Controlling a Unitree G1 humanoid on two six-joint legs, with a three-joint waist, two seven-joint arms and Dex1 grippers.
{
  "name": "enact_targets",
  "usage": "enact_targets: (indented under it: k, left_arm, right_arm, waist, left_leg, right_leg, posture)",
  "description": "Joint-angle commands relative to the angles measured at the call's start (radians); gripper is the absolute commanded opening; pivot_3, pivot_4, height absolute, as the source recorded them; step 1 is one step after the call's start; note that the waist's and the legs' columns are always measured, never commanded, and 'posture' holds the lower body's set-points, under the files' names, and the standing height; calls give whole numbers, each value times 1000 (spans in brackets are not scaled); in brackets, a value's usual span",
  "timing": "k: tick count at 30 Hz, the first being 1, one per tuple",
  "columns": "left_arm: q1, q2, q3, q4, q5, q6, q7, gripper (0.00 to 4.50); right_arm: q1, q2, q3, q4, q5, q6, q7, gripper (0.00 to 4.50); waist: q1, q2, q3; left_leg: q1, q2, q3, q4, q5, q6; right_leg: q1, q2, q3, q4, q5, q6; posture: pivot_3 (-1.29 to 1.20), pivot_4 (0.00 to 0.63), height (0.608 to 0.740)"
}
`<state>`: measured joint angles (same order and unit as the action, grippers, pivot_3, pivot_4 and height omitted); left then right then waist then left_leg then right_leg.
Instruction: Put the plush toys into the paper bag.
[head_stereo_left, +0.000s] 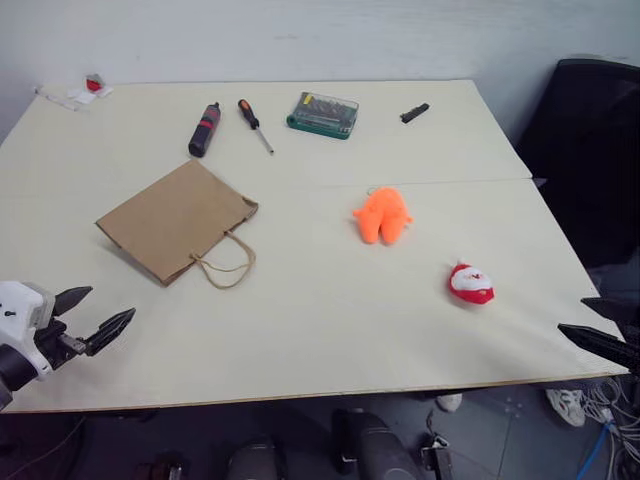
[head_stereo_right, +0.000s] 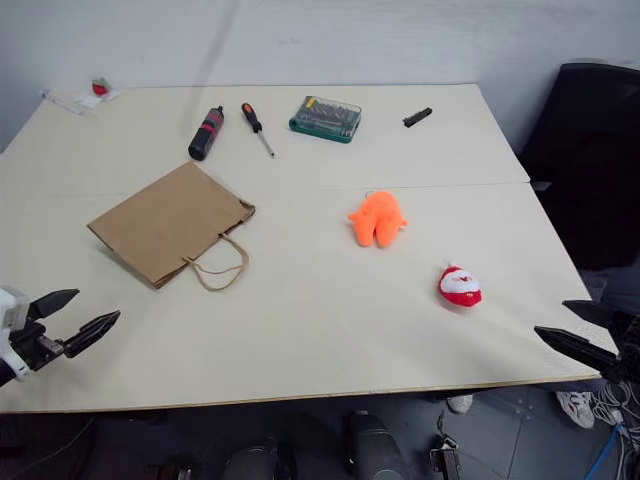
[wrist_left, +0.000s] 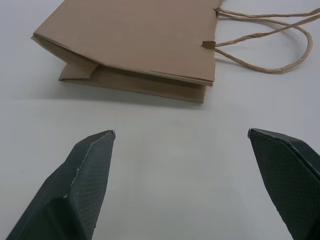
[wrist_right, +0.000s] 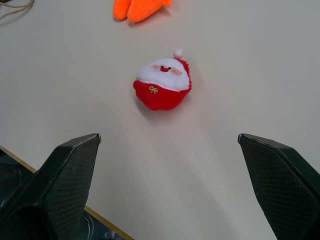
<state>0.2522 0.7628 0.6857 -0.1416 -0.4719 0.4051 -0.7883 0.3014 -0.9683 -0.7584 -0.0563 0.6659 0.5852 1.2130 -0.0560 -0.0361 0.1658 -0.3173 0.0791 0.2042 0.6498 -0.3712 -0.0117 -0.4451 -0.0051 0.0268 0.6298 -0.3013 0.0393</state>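
At the near edge, the left gripper (head_stereo_left: 95, 312) and right gripper (head_stereo_left: 598, 325) hang wide apart and empty. Nothing is packed: the paper bag (head_stereo_left: 176, 220) lies flat at left, the orange toy (head_stereo_left: 382, 215) and Santa toy (head_stereo_left: 471, 284) sit loose at right.

Along the table's (head_stereo_left: 300, 330) far side — black driver (head_stereo_left: 204, 130), screwdriver (head_stereo_left: 254, 125), green bit case (head_stereo_left: 323, 114).

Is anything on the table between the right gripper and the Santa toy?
Nothing visible. The right gripper stands open near the table's edge, and only bare table lies between it and the Santa toy. The orange toy lies beyond it.
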Motion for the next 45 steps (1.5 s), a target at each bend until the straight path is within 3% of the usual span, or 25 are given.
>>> enact_targets:
  k: [1,16,19,23,28,36,39,45]
  left_arm:
    - [-7,28,-19,-5,3,14,-8,4479]
    - [-71,71,-91,-36,18,9,-27,4479]
    - [-105,108,-143,-149,-33,46,-77,4479]
    - [-201,160,-253,-204,12,32,-94,4479]
    - [-442,183,-521,-94,189,-86,-122,4479]
    - [-716,102,-749,183,351,-243,-180,4479]
    - [-761,92,-776,262,390,-315,-195,3866]
    - [-782,69,-777,348,415,-368,-197,1947]
  right_arm:
    - [3,-1,14,-1,-77,-99,-18,4500]
    - [-61,43,0,-60,-30,-51,-113,4500]
    - [-39,45,-5,-211,31,6,-130,4500]
    - [-53,48,3,-410,166,112,-183,4500]
    - [-166,75,193,-636,214,125,-331,4500]
    - [-404,163,491,-671,181,122,-478,4500]
    - [-462,195,551,-655,161,119,-512,4500]
    - [-472,211,582,-647,142,113,-523,4500]
  waist:
    - [-1,0,0]
    - [-3,2,0]
    - [0,2,0]
    - [1,3,-1]
    - [1,3,-1]
    - [0,3,-1]
    - [1,3,-1]
    - [1,3,-1]
  left_leg:
    - [0,0,0,0,0,0]
    - [1,-1,1,4,1,-1]
    - [1,-1,1,4,1,-1]
    - [1,-1,0,5,2,-2]
    - [1,-1,0,6,2,-3]
    - [-2,0,2,13,2,-4]
    - [-2,0,2,14,2,-4]
    - [-3,3,2,14,2,-4]
  right_leg:
    - [0,0,0,0,0,0]
    - [0,0,1,4,1,1]
    - [0,0,1,6,1,1]
    - [0,0,1,8,1,1]
    - [0,1,1,9,1,0]
    - [-4,5,2,16,0,-1]
    - [-4,5,3,17,-1,-1]
    - [-6,5,3,18,-1,-2]
  posture:
    - [0,150,740]
    - [0,150,740]
    - [0,150,740]
    - [0,150,740]
    - [0,150,740]
    - [0,150,740]
    - [0,150,740]
    - [0,150,740]
